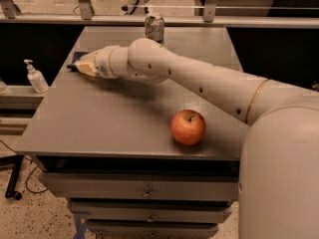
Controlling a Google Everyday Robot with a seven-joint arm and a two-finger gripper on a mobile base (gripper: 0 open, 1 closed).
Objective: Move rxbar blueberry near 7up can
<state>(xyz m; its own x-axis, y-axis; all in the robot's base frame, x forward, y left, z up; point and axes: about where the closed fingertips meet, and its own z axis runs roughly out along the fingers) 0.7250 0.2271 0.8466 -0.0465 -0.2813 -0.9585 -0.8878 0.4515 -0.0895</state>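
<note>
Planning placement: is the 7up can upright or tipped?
Upright: the 7up can stands top up. The hand is at the rxbar blueberry.

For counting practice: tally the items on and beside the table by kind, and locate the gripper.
Snack bar, rxbar blueberry: 1
7up can: 1
Apple: 1
Pump bottle, off the table: 1
Total: 4
The gripper is at the rxbar blueberry, far left.

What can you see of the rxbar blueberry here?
Only a dark navy-blue sliver of the rxbar blueberry shows, lying flat near the far left edge of the grey table. The claw covers the rest, so its print is hidden; contact cannot be confirmed. It lies well left of the 7up can.
</note>
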